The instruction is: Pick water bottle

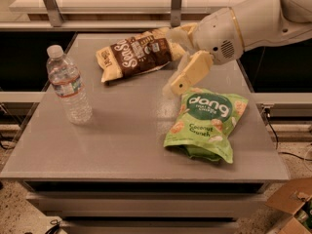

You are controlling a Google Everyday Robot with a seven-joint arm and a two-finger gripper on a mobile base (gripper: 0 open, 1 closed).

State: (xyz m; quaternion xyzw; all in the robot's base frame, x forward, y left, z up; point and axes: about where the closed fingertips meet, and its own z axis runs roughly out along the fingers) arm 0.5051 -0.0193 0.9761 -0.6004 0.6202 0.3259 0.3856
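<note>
The water bottle (pixel 68 86) stands upright near the left edge of the grey table (pixel 126 145). It is clear and ribbed, with a white cap and a narrow red and white label band. My gripper (pixel 173 60) hangs over the middle back of the table, well to the right of the bottle. It is open and empty, with one finger (pixel 191 73) pointing down-left and the other reaching left over the brown bag.
A brown and white snack bag (pixel 137 53) lies at the back of the table, just left of the gripper. A green Dang coconut-chips bag (pixel 207 123) lies on the right, below the gripper. A cardboard box (pixel 290 206) sits on the floor at bottom right.
</note>
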